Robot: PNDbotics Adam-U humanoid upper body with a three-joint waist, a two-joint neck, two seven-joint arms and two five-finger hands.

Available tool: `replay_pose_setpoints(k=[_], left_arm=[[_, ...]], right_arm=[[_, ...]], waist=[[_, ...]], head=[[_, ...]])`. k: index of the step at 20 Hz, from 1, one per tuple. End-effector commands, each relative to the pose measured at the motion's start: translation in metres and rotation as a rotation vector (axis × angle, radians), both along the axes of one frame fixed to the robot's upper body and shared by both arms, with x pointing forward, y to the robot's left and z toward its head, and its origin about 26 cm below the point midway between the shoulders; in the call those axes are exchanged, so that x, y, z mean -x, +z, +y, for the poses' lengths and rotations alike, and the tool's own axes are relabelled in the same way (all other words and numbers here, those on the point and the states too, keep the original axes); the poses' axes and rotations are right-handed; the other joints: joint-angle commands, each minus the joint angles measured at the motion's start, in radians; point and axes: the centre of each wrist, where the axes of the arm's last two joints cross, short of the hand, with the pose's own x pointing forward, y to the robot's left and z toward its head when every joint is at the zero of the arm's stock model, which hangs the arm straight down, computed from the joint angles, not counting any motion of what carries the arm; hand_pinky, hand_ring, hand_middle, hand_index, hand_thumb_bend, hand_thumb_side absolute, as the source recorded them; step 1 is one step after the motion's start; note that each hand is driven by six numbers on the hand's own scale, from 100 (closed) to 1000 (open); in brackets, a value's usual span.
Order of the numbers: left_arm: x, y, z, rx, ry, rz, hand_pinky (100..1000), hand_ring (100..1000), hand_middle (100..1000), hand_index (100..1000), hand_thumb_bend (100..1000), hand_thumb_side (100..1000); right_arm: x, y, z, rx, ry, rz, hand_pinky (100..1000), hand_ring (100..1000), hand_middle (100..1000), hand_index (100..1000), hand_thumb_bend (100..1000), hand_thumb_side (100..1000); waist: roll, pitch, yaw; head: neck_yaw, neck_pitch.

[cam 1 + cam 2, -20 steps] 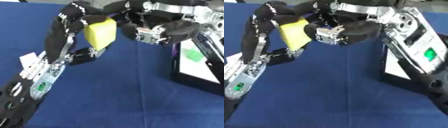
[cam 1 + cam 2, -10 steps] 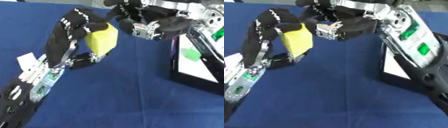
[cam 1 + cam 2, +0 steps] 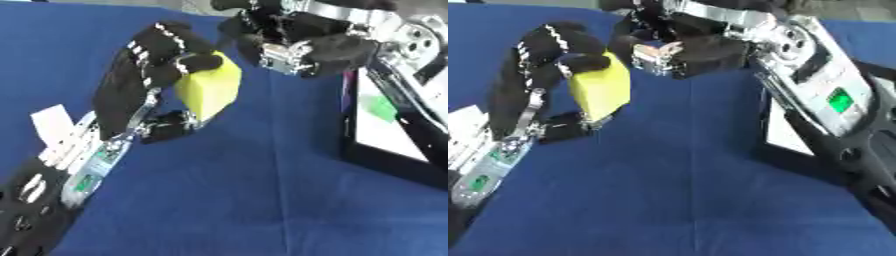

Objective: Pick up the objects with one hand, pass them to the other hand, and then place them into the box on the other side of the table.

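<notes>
A yellow block (image 3: 210, 92) is held above the blue table (image 3: 262, 200), and my left hand (image 3: 149, 65) is shut on it, fingers curled over its top and thumb under its lower edge. My right hand (image 3: 293, 42) hangs just above and to the right of the block, close to its upper corner; whether it touches the block is hidden. The black box (image 3: 385, 160) with a white floor stands at the right edge, partly behind my right arm (image 3: 815, 80).
A green patch (image 3: 381, 107) shows on the box's white floor. A white flat thing (image 3: 52, 122) lies at the left beside my left forearm. Blue cloth stretches across the middle and front of the table.
My left hand has lowered the yellow block a little and tilted it. My right hand has shifted to the left, and now sits above the block's upper right corner.
</notes>
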Motion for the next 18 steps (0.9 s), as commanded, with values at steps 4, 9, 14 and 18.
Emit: replay_pose_setpoints(k=[4, 9, 14, 18], left_arm=[[0.0, 0.006, 0.001, 0.023, -0.084, -0.055, 727, 634, 597, 686, 100, 100], [0.0, 0.008, -0.001, 0.026, -0.094, -0.067, 726, 634, 597, 685, 100, 100], [0.003, 0.012, -0.005, 0.025, -0.119, -0.1, 723, 633, 596, 683, 100, 100], [0.003, 0.012, -0.006, 0.032, -0.125, -0.109, 722, 631, 594, 681, 100, 100]], right_arm=[[0.001, 0.009, -0.008, -0.013, -0.019, -0.023, 1000, 1000, 1000, 1000, 100, 549], [0.0, 0.006, -0.007, 0.017, 0.012, -0.007, 1000, 1000, 1000, 1000, 100, 595], [-0.008, 0.001, -0.008, 0.085, 0.112, 0.05, 1000, 1000, 1000, 1000, 100, 669], [-0.015, -0.001, -0.009, 0.096, 0.176, 0.071, 1000, 1000, 1000, 1000, 100, 643]], waist=[[0.003, -0.018, -0.003], [0.004, -0.016, -0.003], [0.003, -0.014, 0.001], [0.001, -0.011, 0.003]], head=[[-0.002, -0.005], [-0.006, -0.004], [-0.01, -0.007], [-0.012, -0.009]])
